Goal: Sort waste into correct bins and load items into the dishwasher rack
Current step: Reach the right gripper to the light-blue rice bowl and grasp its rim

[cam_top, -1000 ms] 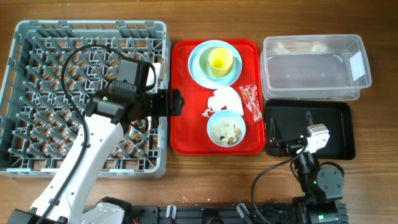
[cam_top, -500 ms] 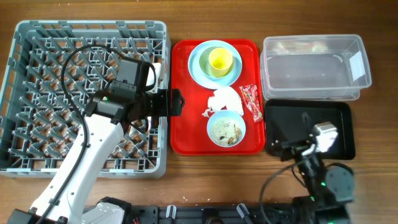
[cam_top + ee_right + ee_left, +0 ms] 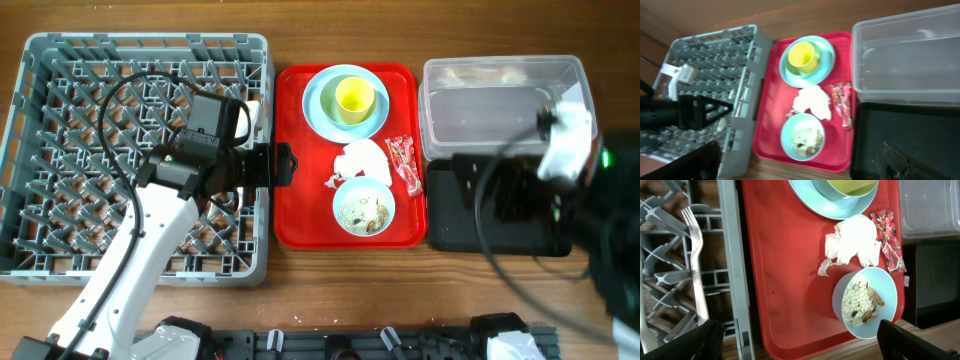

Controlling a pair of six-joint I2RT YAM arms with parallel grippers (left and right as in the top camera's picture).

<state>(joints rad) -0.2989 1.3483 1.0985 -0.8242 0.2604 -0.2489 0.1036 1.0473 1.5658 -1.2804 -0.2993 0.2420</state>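
Note:
My left gripper [image 3: 283, 165] is open and empty at the right wall of the grey dishwasher rack [image 3: 60, 60], beside the red serving tray [image 3: 300, 200]. A white fork [image 3: 695, 265] lies in the rack. On the red tray are the pale blue plate [image 3: 318, 105] with the yellow cup [image 3: 354, 97], the white napkin [image 3: 362, 160], the red wrapper [image 3: 404, 163], and the blue bowl [image 3: 338, 200] holding food scraps [image 3: 364, 210]. My right gripper [image 3: 500, 190] is open and empty, blurred, above the black tray [image 3: 450, 215]. The clear tub [image 3: 500, 65] is behind it. No spoon shows.
The rack fills the left of the wooden table. The red tray sits between the rack and the two bins. My left arm's cable loops over the rack. The right arm covers much of the black tray and the tub's right end.
My right arm has risen higher over the black tray and shifted slightly toward the tub. The left arm and all objects have not moved.

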